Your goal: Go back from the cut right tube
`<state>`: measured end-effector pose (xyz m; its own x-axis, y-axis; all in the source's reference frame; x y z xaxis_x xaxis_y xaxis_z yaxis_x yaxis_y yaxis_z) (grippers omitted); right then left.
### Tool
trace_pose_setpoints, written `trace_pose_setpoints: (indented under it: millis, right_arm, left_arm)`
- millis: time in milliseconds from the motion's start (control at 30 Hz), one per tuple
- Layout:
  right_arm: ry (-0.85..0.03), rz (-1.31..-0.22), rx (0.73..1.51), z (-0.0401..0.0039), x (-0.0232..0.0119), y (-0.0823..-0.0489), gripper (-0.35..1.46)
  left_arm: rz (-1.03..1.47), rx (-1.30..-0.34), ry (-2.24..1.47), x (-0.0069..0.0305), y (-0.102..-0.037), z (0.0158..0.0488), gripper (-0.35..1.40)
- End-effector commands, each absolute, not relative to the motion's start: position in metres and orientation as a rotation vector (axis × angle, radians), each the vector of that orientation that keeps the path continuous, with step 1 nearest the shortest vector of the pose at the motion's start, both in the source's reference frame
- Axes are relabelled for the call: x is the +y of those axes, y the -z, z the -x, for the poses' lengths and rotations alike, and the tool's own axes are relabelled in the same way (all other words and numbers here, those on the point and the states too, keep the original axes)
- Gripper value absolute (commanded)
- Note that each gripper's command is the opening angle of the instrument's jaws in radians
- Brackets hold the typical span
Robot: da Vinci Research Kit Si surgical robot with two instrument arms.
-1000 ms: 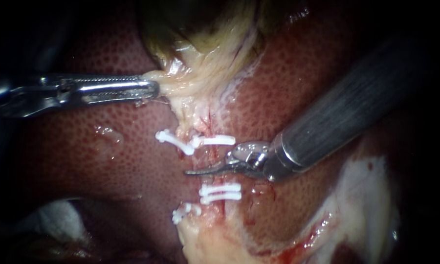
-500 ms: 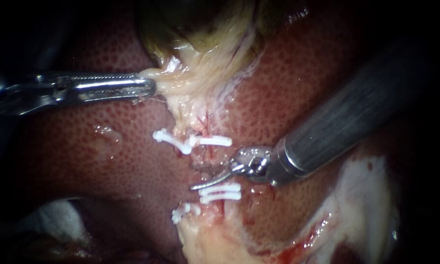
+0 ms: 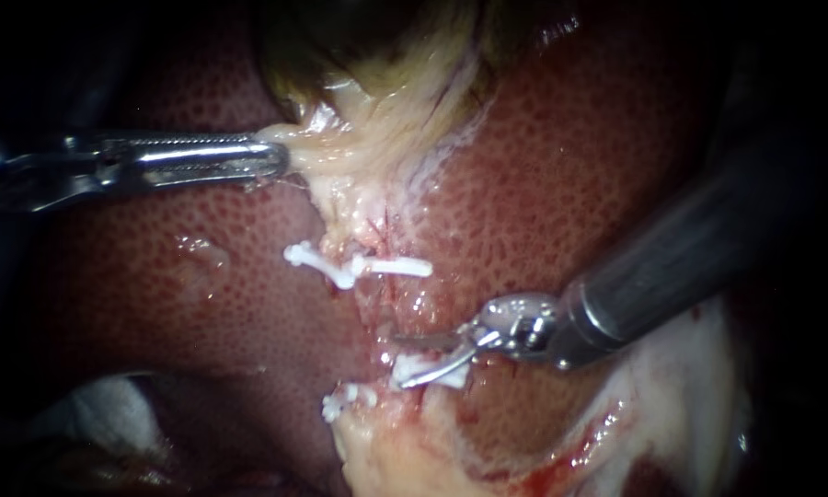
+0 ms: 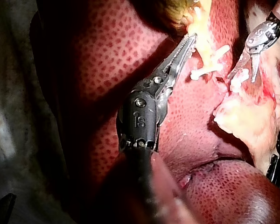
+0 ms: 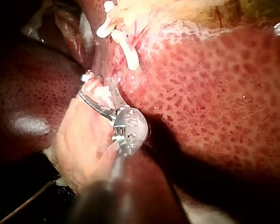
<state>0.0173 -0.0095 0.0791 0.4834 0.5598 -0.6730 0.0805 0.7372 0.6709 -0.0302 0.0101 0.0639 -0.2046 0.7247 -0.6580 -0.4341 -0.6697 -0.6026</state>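
My right instrument (image 3: 403, 361) comes in from the right, its two curved blades open. The lower blade lies over the lower white clips (image 3: 412, 370), and the upper blade points at the raw gap in the tube (image 3: 397, 308) between them and the upper clips (image 3: 359, 267). The right wrist view shows the same blades (image 5: 95, 88) spread beside the clips (image 5: 130, 58). My left instrument (image 3: 281, 156) is shut on pale gallbladder tissue (image 3: 340, 152) and holds it taut to the left. In the left wrist view its jaws (image 4: 189, 44) clamp that tissue, with the right blades (image 4: 242, 77) beyond.
Mottled red liver (image 3: 543, 184) surrounds the clipped strand. The dark greenish gallbladder (image 3: 368, 55) lies at the top. Pale fatty tissue (image 3: 690, 368) lies under the right shaft. Another clip (image 3: 345, 400) sits lower left, and white gauze (image 3: 92, 405) shows at the bottom left.
My right instrument has drawn back to the right and slightly down, and its blades have opened. The strand between the clips now shows a gap. The left instrument has shifted slightly up and left.
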Motion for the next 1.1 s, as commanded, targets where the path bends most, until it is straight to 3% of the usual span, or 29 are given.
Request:
trace_pose_setpoints:
  millis: [33,333,567,1100]
  right_arm:
    - [-0.320,-0.684,1.045,-0.0166,-0.0089,-0.0787,1.43]
    - [-0.275,-0.514,1.064,-0.0103,-0.0039,-0.0736,1.43]
    - [-0.276,-0.452,1.084,-0.0083,-0.0018,-0.0704,1.43]
    - [-0.270,-0.445,1.094,-0.0083,-0.0021,-0.0702,1.43]
  left_arm:
    - [1.284,-0.365,-1.946,0.0101,-0.0640,0.0302,-0.35]
    - [1.284,-0.366,-1.946,0.0102,-0.0641,0.0300,-0.35]
    - [1.284,-0.365,-1.946,0.0102,-0.0641,0.0301,-0.35]
    - [1.245,-0.378,-1.960,0.0086,-0.0681,0.0328,-0.35]
